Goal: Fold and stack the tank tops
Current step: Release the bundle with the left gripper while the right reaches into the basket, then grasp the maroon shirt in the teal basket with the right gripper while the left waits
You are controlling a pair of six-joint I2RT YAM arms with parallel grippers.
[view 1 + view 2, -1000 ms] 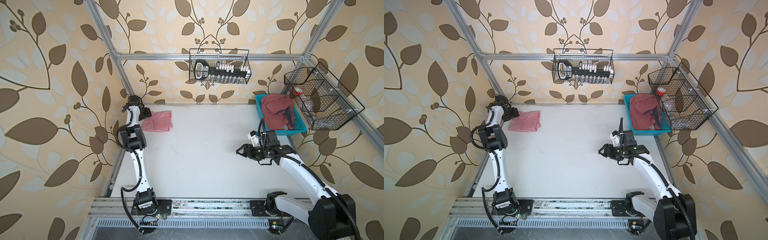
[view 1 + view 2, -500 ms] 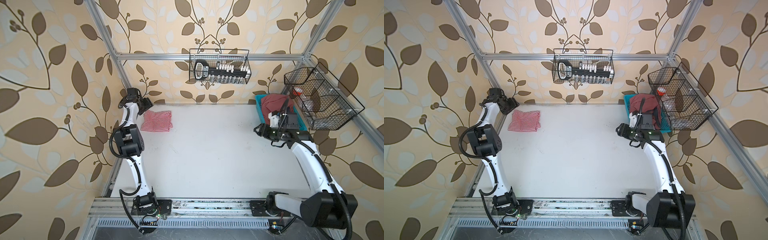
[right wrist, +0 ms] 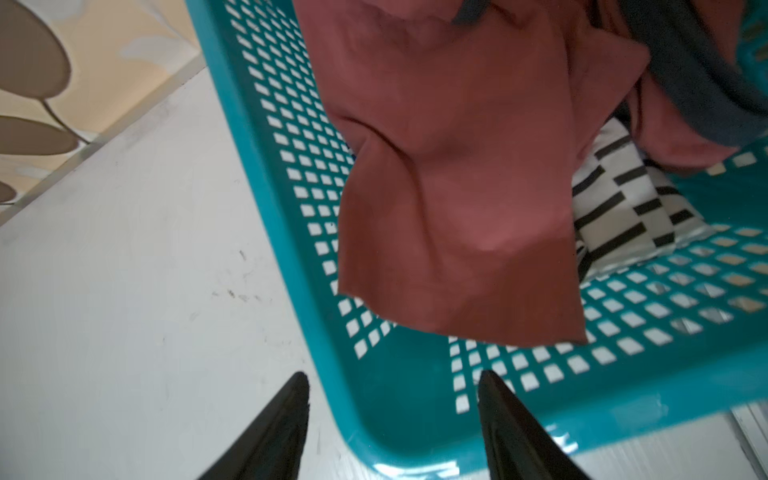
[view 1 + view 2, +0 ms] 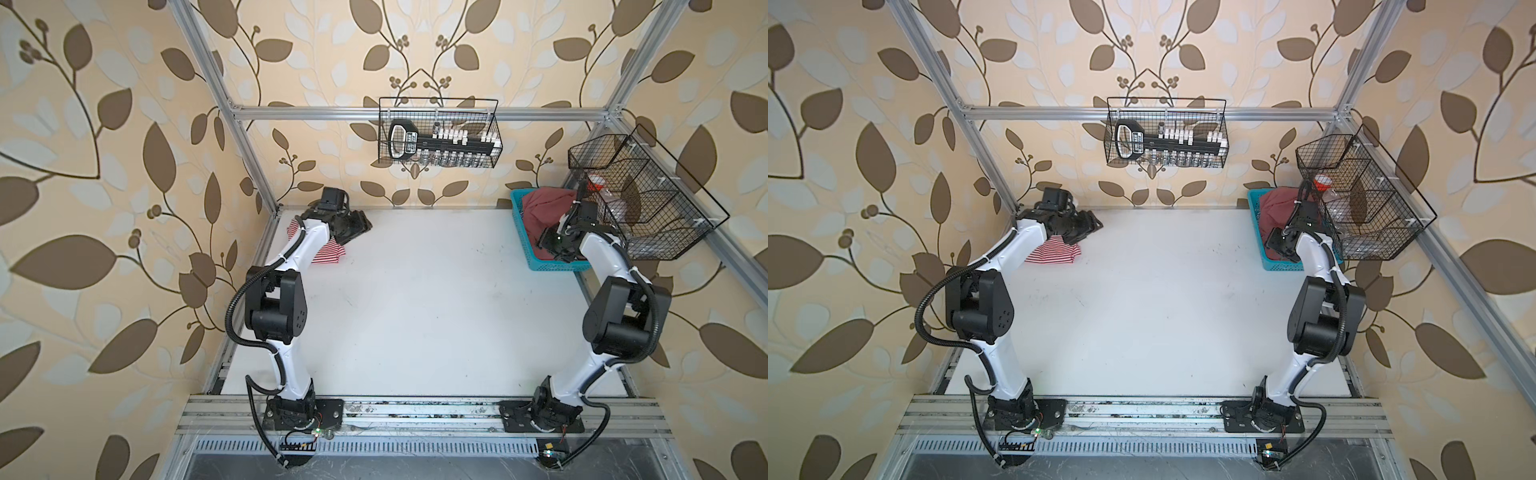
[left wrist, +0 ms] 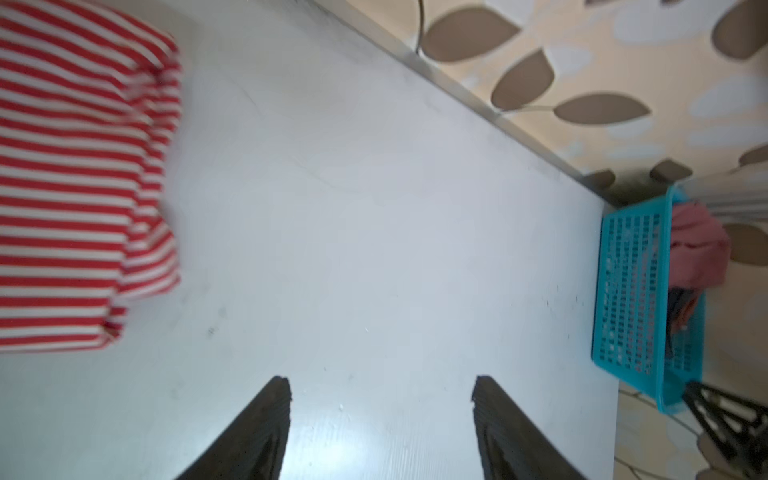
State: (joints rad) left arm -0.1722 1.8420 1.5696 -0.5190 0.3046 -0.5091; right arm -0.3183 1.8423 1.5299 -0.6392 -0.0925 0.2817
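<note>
Table point(image 4: 415, 311): white surface; it carried both garments and the basket.
Basket point(image 4: 523, 232): teal, perforated, at the far right corner.
Dusty red tank top point(image 3: 457, 187): lay crumpled inside the basket, over a black-and-white patterned cloth point(image 3: 615, 208).
Striped tank top point(image 5: 62, 187): lay folded at the far left of the table.
Left gripper point(image 5: 380, 388): fingers were spread with nothing between them, just right of the striped tank top and clear of it.
Right gripper point(image 3: 392, 380): fingers were spread and empty, at the basket's near left corner.
</note>
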